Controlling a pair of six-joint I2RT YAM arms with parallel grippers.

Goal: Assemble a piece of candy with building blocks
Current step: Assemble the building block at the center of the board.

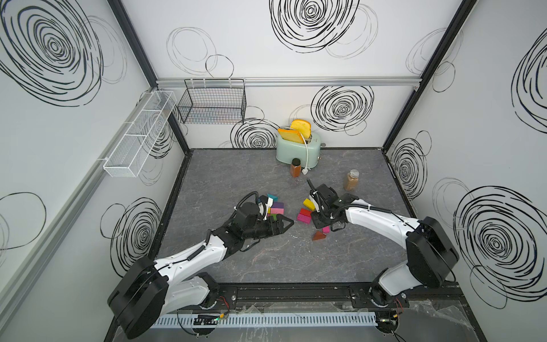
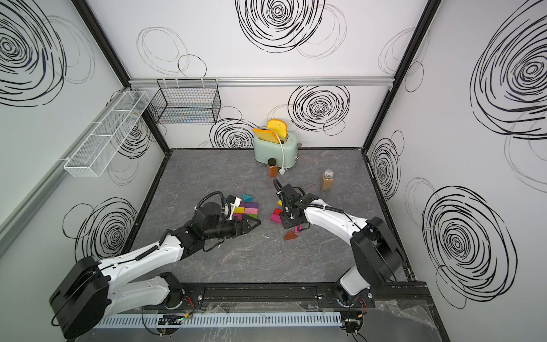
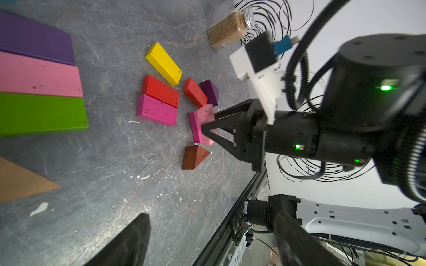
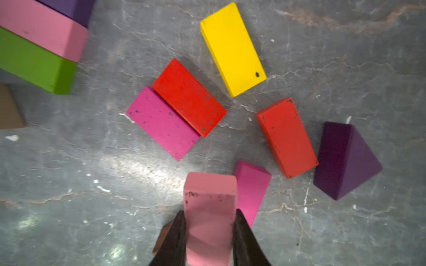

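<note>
My right gripper is shut on a pale pink block, held tilted just above the tabletop beside a magenta block. Around it lie a yellow brick, a red brick touching a magenta brick, another red brick, a purple wedge and a brown wedge. To the left, purple, pink and green bricks sit side by side, with a tan wedge near them. My left gripper stands open and empty just in front of that row.
A mint toaster with toast stands at the back wall. Two brown spice jars stand behind the blocks. A black wire basket and a white mesh rack hang on the walls.
</note>
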